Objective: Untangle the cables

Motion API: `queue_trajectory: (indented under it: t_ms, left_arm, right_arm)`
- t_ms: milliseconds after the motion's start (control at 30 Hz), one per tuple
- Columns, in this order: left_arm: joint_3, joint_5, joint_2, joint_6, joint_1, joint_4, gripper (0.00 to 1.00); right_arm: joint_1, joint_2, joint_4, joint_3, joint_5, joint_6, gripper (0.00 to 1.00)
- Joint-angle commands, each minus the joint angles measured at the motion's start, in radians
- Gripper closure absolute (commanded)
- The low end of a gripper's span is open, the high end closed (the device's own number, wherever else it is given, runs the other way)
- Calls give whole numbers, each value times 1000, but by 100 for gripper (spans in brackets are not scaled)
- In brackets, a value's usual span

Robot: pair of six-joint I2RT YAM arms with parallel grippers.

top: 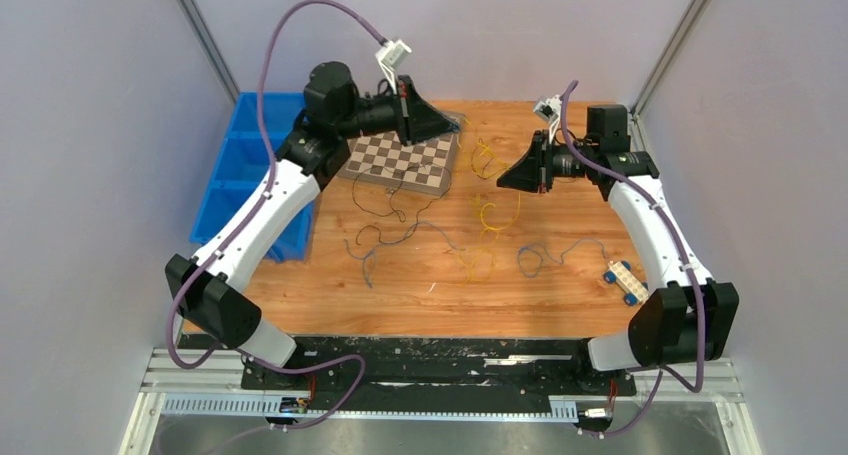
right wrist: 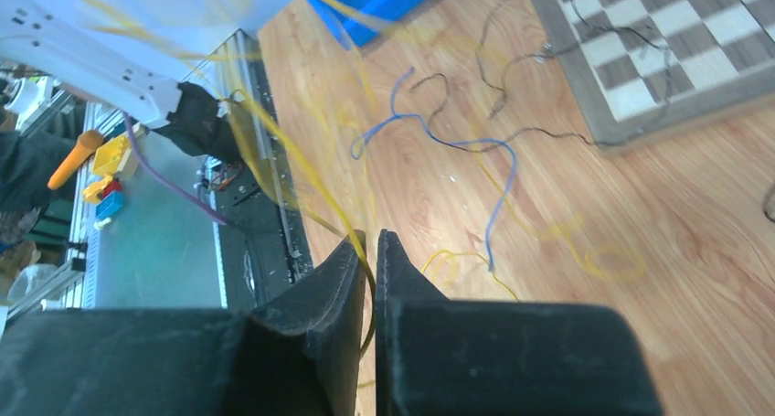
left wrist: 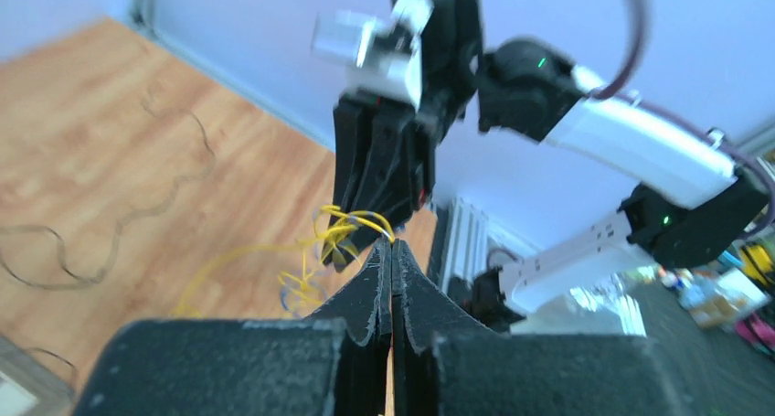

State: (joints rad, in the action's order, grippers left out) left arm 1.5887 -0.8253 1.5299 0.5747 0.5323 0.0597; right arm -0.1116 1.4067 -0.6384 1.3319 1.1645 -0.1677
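**Top external view**
- Item: cables (top: 400, 215). Thin yellow, blue and dark strands are spread loosely over the middle of the tabletop (top: 560, 315). Some dark strands cross onto the chequered board (top: 400, 163). Most lie apart rather than wadded.
- Item: left fingers (top: 452, 125). Raised by the board's right edge, pointing right.
- Item: right fingers (top: 502, 178). Raised, pointing left, near the left pair but not touching it.
- A yellow cable (top: 484, 158) sits in the gap between the two pairs.
- Blue bin (top: 245, 170) at the left edge and toy block car (top: 625, 282) at the right, both well apart from the work.

**Left wrist view**
- Left fingers are pressed together with a yellow strand emerging at their tips, so I judge them pinched on the yellow cable.
- Right fingers face them, tips in the same small yellow knot.
- The facing pose probably lets each pair take one side of the knot, so that drawing apart would open it.
- A dark cable (left wrist: 137, 217) lies slack on the tabletop behind, uninvolved.

**Right wrist view**
- Right fingers are nearly closed, leaving only a narrow slit. The yellow cable runs through the slit and away up-left as blurred lines.
- The cable is held above the tabletop, probably to keep the knot free of the other strands.
- A blue cable (right wrist: 457, 144) lies below, crossing a dark one. Whether those two are knotted cannot be told.
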Motion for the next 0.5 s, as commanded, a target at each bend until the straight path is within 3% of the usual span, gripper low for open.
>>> queue_trajectory:
  t_ms: [0, 233, 467]
  left_arm:
    - [133, -21, -86, 73, -60, -157, 100]
    - [365, 15, -46, 167, -167, -251, 100]
    - [532, 56, -17, 150, -213, -267, 100]
  right_arm:
    - [68, 35, 32, -35, -14, -72, 91]
    - [235, 164, 32, -57, -55, -120, 100]
    - [326, 290, 33, -47, -159, -128, 100]
